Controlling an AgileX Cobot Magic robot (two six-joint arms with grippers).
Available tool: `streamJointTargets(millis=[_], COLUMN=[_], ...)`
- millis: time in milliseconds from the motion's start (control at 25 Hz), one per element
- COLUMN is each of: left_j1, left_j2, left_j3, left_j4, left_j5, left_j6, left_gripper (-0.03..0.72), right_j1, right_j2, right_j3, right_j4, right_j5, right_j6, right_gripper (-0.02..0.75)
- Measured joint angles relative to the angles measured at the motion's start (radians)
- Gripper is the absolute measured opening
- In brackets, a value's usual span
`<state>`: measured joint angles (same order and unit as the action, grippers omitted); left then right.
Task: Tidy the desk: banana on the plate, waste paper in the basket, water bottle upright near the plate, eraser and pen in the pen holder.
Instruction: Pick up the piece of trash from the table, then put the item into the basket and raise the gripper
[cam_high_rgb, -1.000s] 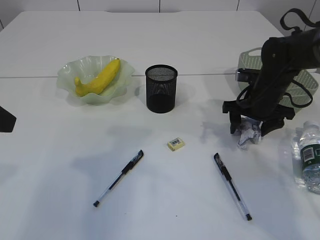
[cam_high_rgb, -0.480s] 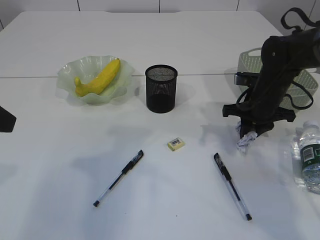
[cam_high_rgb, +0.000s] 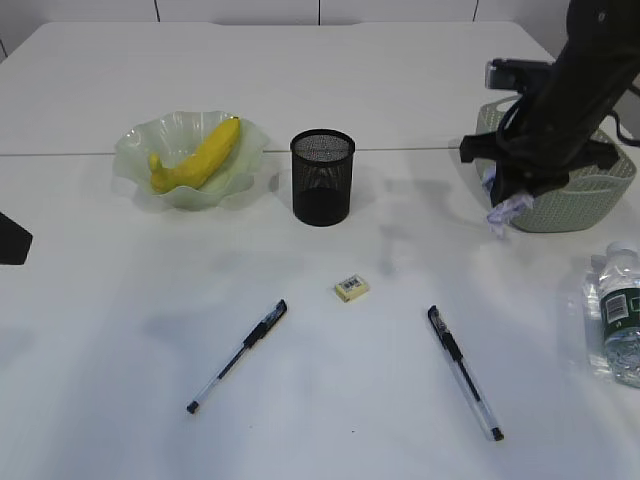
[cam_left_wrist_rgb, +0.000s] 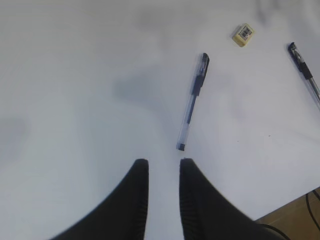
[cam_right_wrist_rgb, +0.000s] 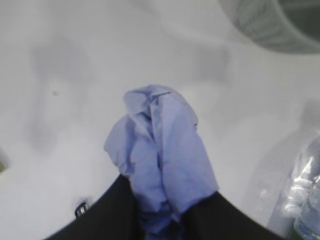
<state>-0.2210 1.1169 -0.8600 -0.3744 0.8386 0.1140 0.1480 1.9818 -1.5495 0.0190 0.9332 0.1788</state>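
My right gripper (cam_high_rgb: 510, 196) is shut on the crumpled waste paper (cam_high_rgb: 507, 211), holding it in the air just left of the basket's (cam_high_rgb: 578, 207) front wall. In the right wrist view the paper (cam_right_wrist_rgb: 161, 150) sticks out from between the black fingers. The banana (cam_high_rgb: 200, 154) lies on the pale green plate (cam_high_rgb: 133, 152). The black mesh pen holder (cam_high_rgb: 322, 178) stands mid-table. In front of it lie the eraser (cam_high_rgb: 351, 288) and two pens (cam_high_rgb: 240, 354) (cam_high_rgb: 465, 373). The water bottle (cam_high_rgb: 622, 316) is at the right edge. My left gripper (cam_left_wrist_rgb: 164, 166) hovers slightly open and empty near a pen (cam_left_wrist_rgb: 193, 99).
The basket rim (cam_right_wrist_rgb: 262, 25) shows at the top right of the right wrist view, the bottle (cam_right_wrist_rgb: 306, 200) at its lower right. The left wrist view also catches the eraser (cam_left_wrist_rgb: 243, 35) and the second pen (cam_left_wrist_rgb: 304, 72). Part of my left gripper shows at the left edge.
My right gripper closed on the waste paper, lifted it off the table and carried it up and back toward the basket. The left gripper has not moved.
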Motion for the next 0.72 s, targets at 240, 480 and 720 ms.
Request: streamJointTargets(millis=[240, 480, 720], left_j1=[0.000, 0.000, 0.000], left_j2=[0.000, 0.000, 0.000], left_j3=[0.000, 0.000, 0.000], left_j4=[0.000, 0.000, 0.000], left_j5=[0.000, 0.000, 0.000], left_j6=[0.000, 0.000, 0.000], left_gripper=[0.151, 0.151, 0.151], right_j1=[0.000, 0.000, -0.025], right_j2=[-0.063, -0.064, -0.049], right_j3=[-0.134, -0.254, -0.259], right_j4=[-0.026, -0.178, -0.381], right_j5=[0.005, -0.022, -0.091], right_j6=[-0.008, 0.091, 0.279], right_gripper=[0.134, 0.134, 0.134])
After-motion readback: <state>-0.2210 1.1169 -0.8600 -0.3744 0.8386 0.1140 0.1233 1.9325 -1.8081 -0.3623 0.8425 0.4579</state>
